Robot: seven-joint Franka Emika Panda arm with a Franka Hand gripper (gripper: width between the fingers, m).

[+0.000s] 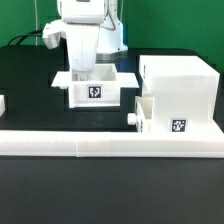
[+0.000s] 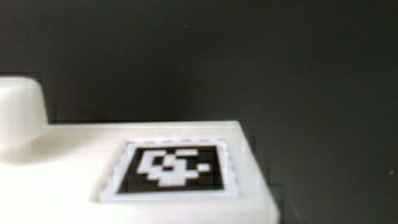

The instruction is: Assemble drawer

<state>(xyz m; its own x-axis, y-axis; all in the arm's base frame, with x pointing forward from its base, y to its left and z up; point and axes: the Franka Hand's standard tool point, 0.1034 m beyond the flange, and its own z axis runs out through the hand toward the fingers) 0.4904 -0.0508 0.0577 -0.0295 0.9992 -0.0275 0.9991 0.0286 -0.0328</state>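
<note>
Claw (image 1: 82, 72) hangs low over a loose white tray (image 1: 93, 88) with a black-and-white tag (image 1: 96, 92) on its front; whether its fingers are spread or pinching the tray's rim, I cannot tell. The tall casing (image 1: 180, 92) stands to the exterior view's right of that tray, a second tray (image 1: 150, 114) with a round knob (image 1: 133, 118) sitting in its lower slot. A long low white wall (image 1: 110, 142) runs in front of the casing. Up close, the wrist view shows a tagged white surface (image 2: 169, 165).
</note>
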